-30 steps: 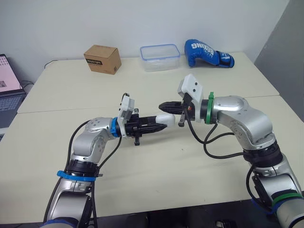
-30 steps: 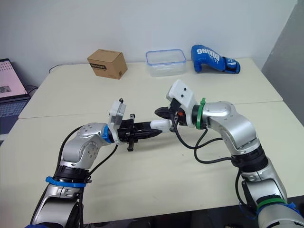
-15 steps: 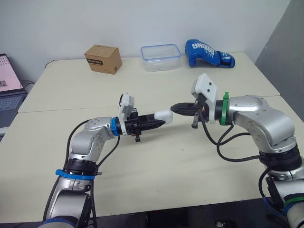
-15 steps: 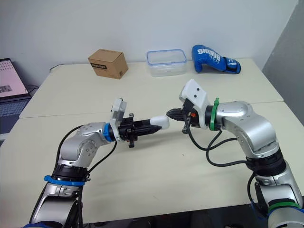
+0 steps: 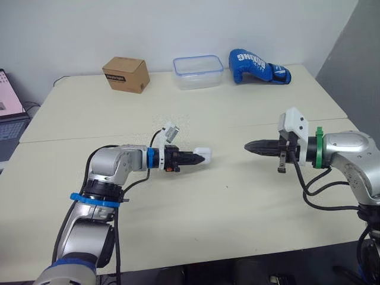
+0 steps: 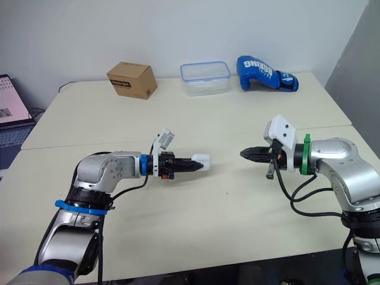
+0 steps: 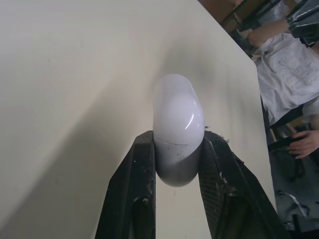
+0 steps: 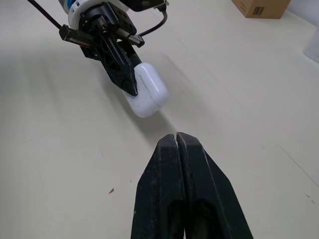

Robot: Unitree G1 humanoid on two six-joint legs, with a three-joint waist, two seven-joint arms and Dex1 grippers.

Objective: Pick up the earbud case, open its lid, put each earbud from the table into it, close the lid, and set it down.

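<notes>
Two claws face each other across the near half of the bench (image 5: pixel 237 208), tips pointing inward and well apart.

1. Left claw (image 5: pixel 195 159): I read it as clamped narrow on the earbud case (image 5: pixel 203 156). The left wrist view shows both black fingers (image 7: pixel 134 194) pressed against the sides of the case's lower half. The rounded lid end projects past the fingertips.
2. Earbud case: white, lid shut, with the lid seam visible just above the grip line. It is held low over the bench. I cannot tell whether it touches the surface.
3. Right claw (image 5: pixel 249 145): fully closed and holding nothing. The right wrist view shows its two fingers (image 8: pixel 164 189) pressed flat together, aimed at the case.
4. Path between the claws: bare bench surface.

Surrounding items, all along the far edge and well apart from both claws:
- Cardboard box (image 5: pixel 125 74), far left.
- Clear plastic container (image 5: pixel 198 72) with a blue rim, centre.
- Blue boxing glove (image 5: pixel 258 66), just beside the container on its right.

One laptop (image 5: pixel 9 110) stands off the bench's left side. The left wrist view shows a person (image 7: pixel 291 64) in a white top beyond the bench edge.
</notes>
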